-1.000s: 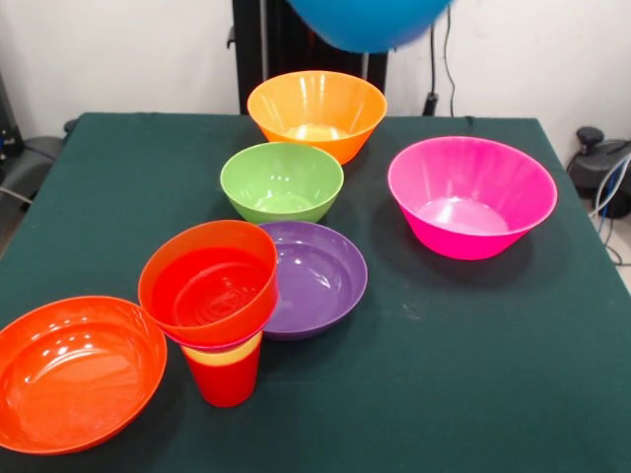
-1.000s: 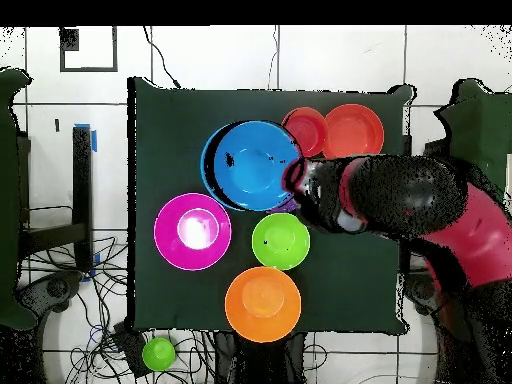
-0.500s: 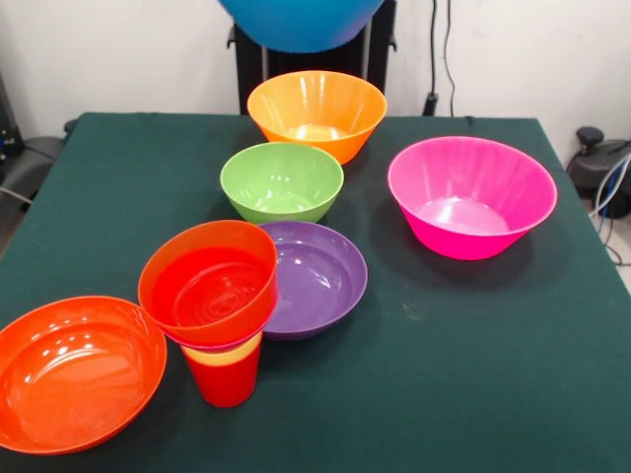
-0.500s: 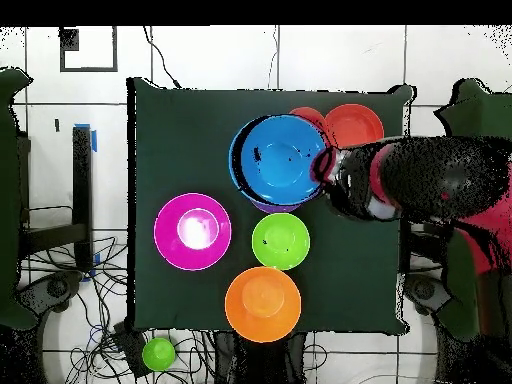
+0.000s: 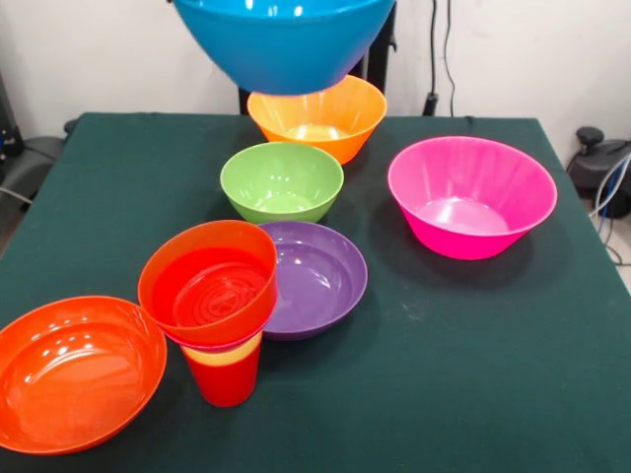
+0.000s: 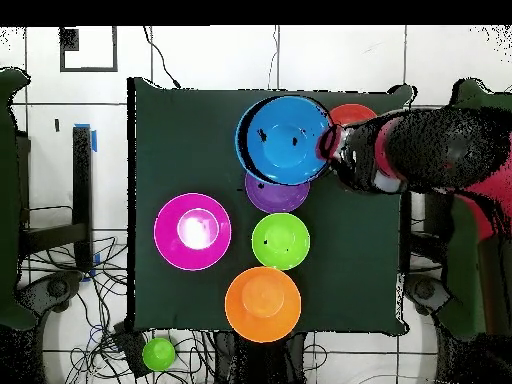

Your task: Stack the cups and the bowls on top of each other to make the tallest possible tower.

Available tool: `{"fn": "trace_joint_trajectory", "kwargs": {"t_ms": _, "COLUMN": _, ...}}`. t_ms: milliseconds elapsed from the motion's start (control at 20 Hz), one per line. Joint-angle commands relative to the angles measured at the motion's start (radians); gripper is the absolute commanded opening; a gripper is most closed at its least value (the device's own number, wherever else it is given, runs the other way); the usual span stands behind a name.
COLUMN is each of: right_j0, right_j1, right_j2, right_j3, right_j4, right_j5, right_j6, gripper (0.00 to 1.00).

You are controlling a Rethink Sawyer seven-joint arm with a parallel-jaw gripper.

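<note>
blue bowl [image 5: 283,41] aloft, carried over tower [image 5: 212,305] to cap it | tool [image 6: 335,158] grips its rim (fingers hidden) | desk [image 5: 473,374]

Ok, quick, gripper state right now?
Gripper: carrying the blue bowl by its rim, up in the air above the table; the fingers themselves can't be made out.

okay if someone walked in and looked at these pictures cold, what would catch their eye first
Probably the big blue bowl hanging in the air at the top of the front view, above the orange bowl. Next, the tower near the front edge: an orange-red bowl nested on cups, beside the purple bowl. The magenta-pink bowl stands alone to the right.
</note>
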Motion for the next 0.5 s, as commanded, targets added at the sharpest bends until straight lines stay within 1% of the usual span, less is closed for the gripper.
{"fn": "trace_joint_trajectory", "kwargs": {"t_ms": 50, "right_j0": 0.030, "right_j1": 0.117, "right_j2": 0.049, "right_j3": -0.144, "right_j4": -0.105, "right_j5": 0.167, "right_j6": -0.341, "gripper": 0.00}}
{"fn": "trace_joint_trajectory", "kwargs": {"t_ms": 400, "right_j0": 0.036, "right_j1": 0.193, "right_j2": 0.069, "right_j3": -0.266, "right_j4": -0.148, "right_j5": 0.237, "right_j6": -0.387, "gripper": 0.00}}
{"fn": "trace_joint_trajectory", "kwargs": {"t_ms": 500, "right_j0": 0.036, "right_j1": 0.206, "right_j2": 0.069, "right_j3": -0.286, "right_j4": -0.164, "right_j5": 0.242, "right_j6": -0.391, "gripper": 0.00}}
